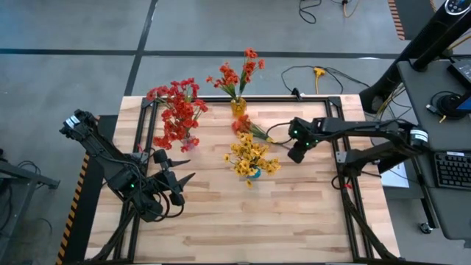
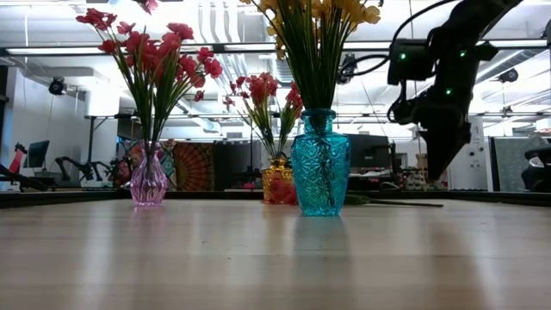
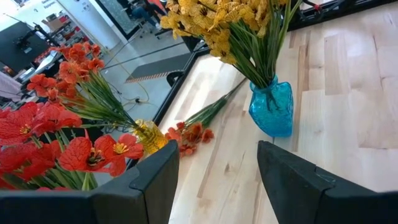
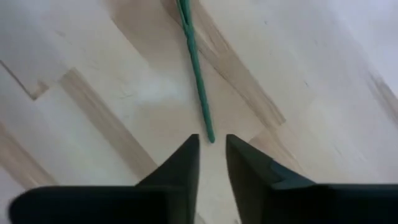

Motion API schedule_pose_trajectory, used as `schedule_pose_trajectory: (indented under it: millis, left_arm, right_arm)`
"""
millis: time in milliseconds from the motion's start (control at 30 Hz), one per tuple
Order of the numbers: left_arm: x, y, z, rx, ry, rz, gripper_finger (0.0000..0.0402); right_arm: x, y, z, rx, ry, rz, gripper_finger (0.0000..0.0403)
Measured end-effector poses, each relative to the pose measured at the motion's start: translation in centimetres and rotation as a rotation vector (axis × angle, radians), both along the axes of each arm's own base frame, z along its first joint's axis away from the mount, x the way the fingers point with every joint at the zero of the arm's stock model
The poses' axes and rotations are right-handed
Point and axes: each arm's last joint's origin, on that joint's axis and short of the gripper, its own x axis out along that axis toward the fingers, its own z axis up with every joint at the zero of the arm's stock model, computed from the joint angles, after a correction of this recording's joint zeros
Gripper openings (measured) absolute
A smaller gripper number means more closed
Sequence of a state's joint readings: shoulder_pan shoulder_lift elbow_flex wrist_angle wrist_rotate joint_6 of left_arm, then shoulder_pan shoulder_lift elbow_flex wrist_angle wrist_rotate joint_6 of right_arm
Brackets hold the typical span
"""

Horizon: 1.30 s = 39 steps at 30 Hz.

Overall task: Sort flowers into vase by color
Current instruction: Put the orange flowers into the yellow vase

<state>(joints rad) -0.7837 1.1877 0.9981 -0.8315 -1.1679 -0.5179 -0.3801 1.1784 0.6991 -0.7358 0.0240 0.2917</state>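
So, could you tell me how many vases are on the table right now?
3: a pink vase of red flowers at the left, an amber vase at the back edge, and a blue vase of yellow flowers mid-table. None appears hidden.

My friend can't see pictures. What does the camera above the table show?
Three vases of flowers stand on a wooden table: red, orange and yellow. One loose orange flower lies flat near the right gripper; the left gripper waits open.
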Motion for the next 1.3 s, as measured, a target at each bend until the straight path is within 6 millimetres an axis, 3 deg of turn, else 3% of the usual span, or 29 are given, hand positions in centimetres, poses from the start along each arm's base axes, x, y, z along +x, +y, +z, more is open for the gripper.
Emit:
schedule_pose_trajectory:
  millis: [167, 333, 567, 867, 1033, 1300]
  left_arm:
    - [0.0, 0.0, 0.0, 0.000, 0.000, 0.000, 0.0200]
    - [0.0, 0.0, 0.0, 0.001, -0.001, 0.000, 0.0200]
    - [0.0, 0.0, 0.0, 0.001, -0.002, 0.000, 0.0200]
    - [0.0, 0.0, 0.1, 0.028, -0.030, 0.022, 0.0200]
    - [0.0, 0.1, 0.2, 0.031, -0.037, 0.026, 0.0200]
    - [0.1, 0.1, 0.4, 0.055, -0.084, 0.059, 0.0200]
  right_arm:
    - [-0.1, 0.0, 0.9, -0.057, -0.057, -0.007, 0.0138]
    - [2.1, -0.7, 0.1, -0.223, -0.389, 0.150, 0.0186]
    - [2.8, -1.1, -4.8, -0.392, -0.597, 0.191, 0.0209]
    - [4.5, -2.1, -9.0, -0.429, -0.473, 0.125, 0.0210]
    - [5.3, -2.4, -9.9, -0.412, -0.461, 0.110, 0.0180]
    - [5.0, -2.3, -9.8, -0.373, -0.451, 0.075, 0.0032]
